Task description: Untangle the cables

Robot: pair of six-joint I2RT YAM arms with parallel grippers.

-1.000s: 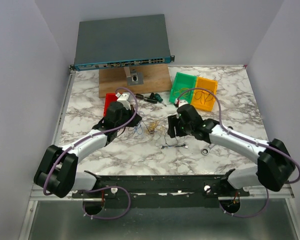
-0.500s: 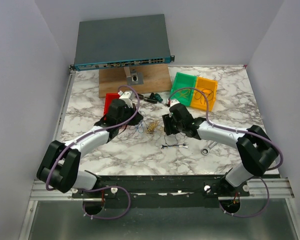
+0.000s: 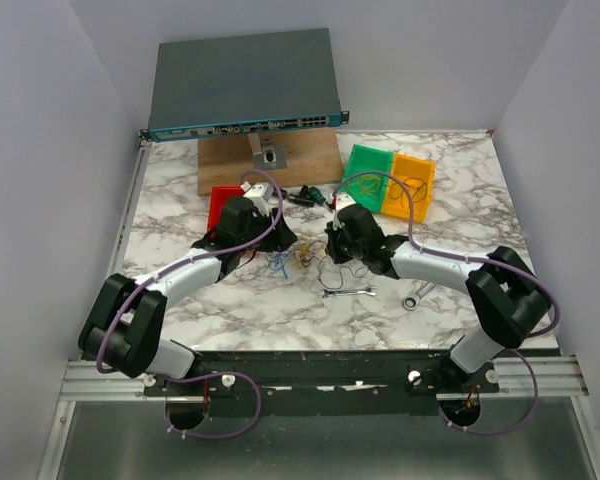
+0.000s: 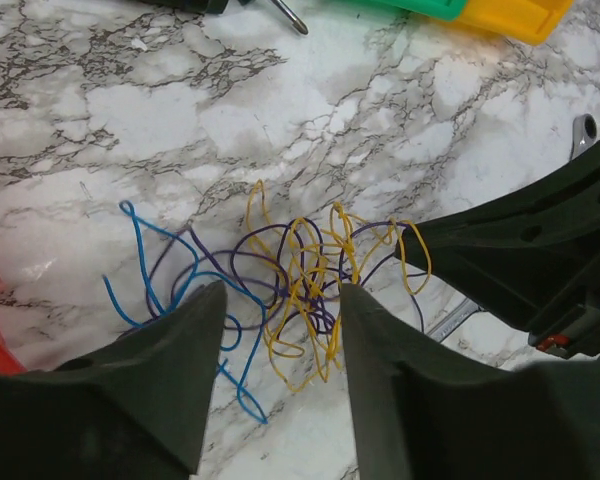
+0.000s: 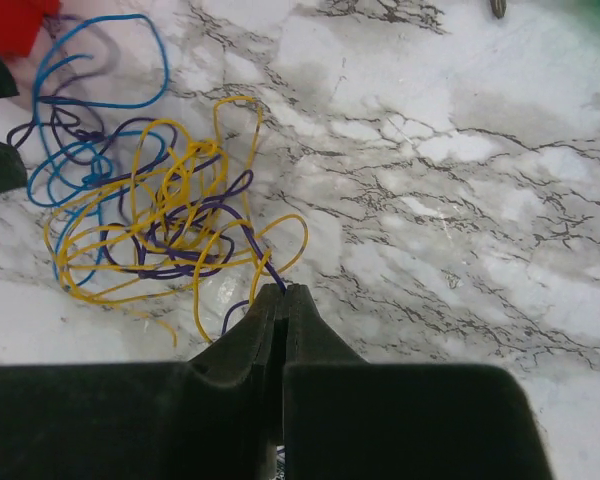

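The cables lie in a tangle on the marble table: blue loops on the left, yellow loops and dark purple wire through the middle. My left gripper stands open just above the near side of the tangle, with nothing between its fingers. From the right side, my right gripper is shut on a dark purple cable end that runs into its tips. Seen from above, the left gripper and right gripper flank the bundle.
A silver wrench lies just in front of the cables, and another wrench is further right. A red bin, screwdriver, green bin and orange bin sit behind. A wooden board and a network switch are at the back.
My right gripper moved left to the tangle and shut on the purple wire. My left gripper went from shut to open by the blue loops.
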